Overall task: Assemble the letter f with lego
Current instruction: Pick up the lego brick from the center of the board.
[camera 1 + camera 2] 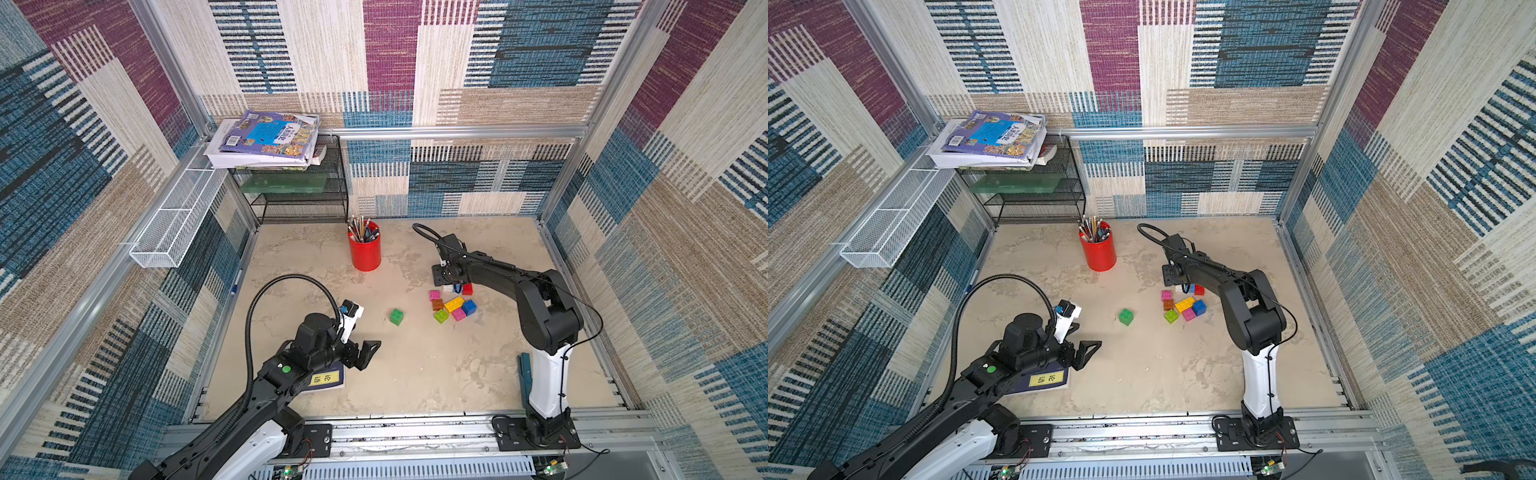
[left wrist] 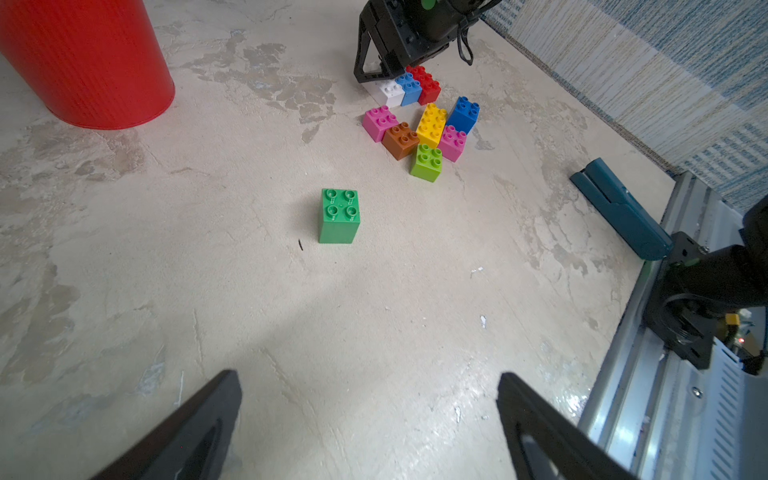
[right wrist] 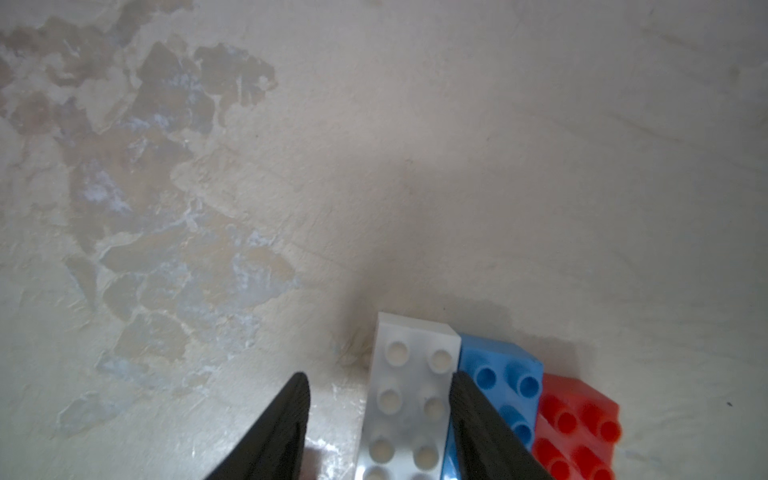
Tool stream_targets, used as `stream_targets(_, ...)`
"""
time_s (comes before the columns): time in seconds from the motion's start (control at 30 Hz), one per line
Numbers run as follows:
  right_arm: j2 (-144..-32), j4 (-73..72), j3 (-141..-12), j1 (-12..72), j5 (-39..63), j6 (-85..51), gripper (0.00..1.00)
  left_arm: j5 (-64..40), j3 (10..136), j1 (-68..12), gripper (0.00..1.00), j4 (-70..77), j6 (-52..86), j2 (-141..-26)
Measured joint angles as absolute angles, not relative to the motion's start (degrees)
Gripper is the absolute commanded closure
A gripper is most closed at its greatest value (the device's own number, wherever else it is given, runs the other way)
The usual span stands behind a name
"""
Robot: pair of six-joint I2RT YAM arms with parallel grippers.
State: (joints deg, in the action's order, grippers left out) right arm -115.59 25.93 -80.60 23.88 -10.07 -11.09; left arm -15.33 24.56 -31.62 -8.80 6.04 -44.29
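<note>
A white oblong lego brick lies in a row with a blue brick and a red brick. My right gripper is open and straddles the white brick: one finger sits in the seam against the blue brick, the other stands off with a gap. In front of that row sits a cluster of pink, brown, yellow, blue and lime bricks. A green brick stands alone to their left. My left gripper hangs open and empty, short of the green brick.
A red pencil cup stands behind the bricks at mid-table. A dark book with a yellow label lies under my left arm. A teal stapler-like object rests by the right arm's base. A black wire shelf fills the back-left corner.
</note>
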Motion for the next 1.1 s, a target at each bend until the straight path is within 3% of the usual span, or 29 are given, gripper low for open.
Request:
stream_targets(0.3, -115.85, 25.96, -79.94, 23.66, -10.07, -11.51, 0.43, -15.33, 24.53, -31.62, 0.01, -8.8, 6.04, -44.25)
stream_targets(0.83, -116.01, 25.96, -79.31, 23.66, -9.43, -11.51, 0.56, -15.33, 24.53, -31.62, 0.01, -8.8, 6.04, -44.14)
stream_targets(1.1, -115.81, 26.02, -78.83, 23.66, -9.41, -11.46, 0.67, -15.31, 24.53, -31.62, 0.01, -8.8, 6.04, -43.99)
